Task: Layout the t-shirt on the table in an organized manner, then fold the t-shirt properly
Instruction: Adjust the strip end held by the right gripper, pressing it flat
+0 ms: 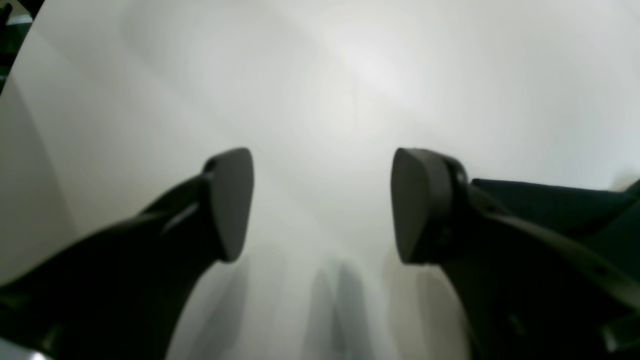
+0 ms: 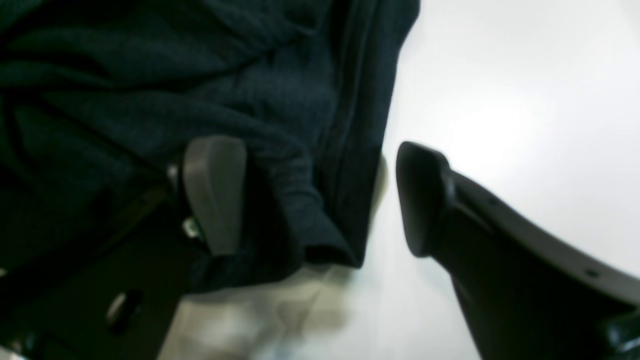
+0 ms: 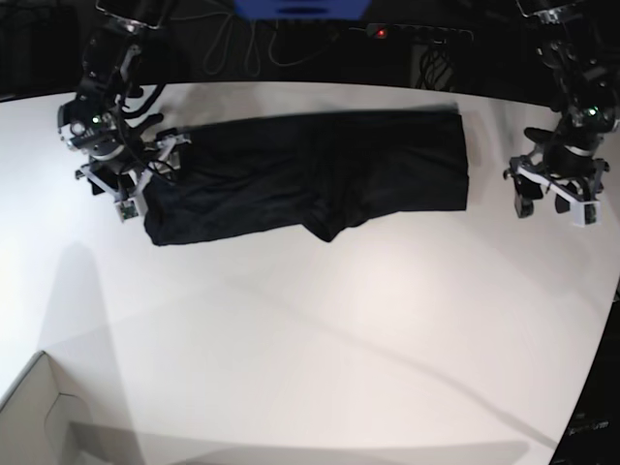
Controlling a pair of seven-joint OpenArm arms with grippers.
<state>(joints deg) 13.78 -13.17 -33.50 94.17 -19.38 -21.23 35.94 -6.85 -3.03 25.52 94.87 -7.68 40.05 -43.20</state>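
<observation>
I have the t-shirt (image 3: pixel 310 174) lying as a long, creased band across the far side of the table (image 3: pixel 320 339), so I park the right gripper (image 2: pixel 320 200) at its end with jaws apart astride the hem, gripping nothing, ready to take a corner. The left gripper (image 3: pixel 554 194) hangs beside the other end, jaws spread and empty. Only the right wrist view shows fabric lying between those jaws; the base view alone shows the whole garment.

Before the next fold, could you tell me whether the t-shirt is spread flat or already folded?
Folded, it seems: the t-shirt lies as a long wrinkled band on the table, no sleeves showing.
</observation>
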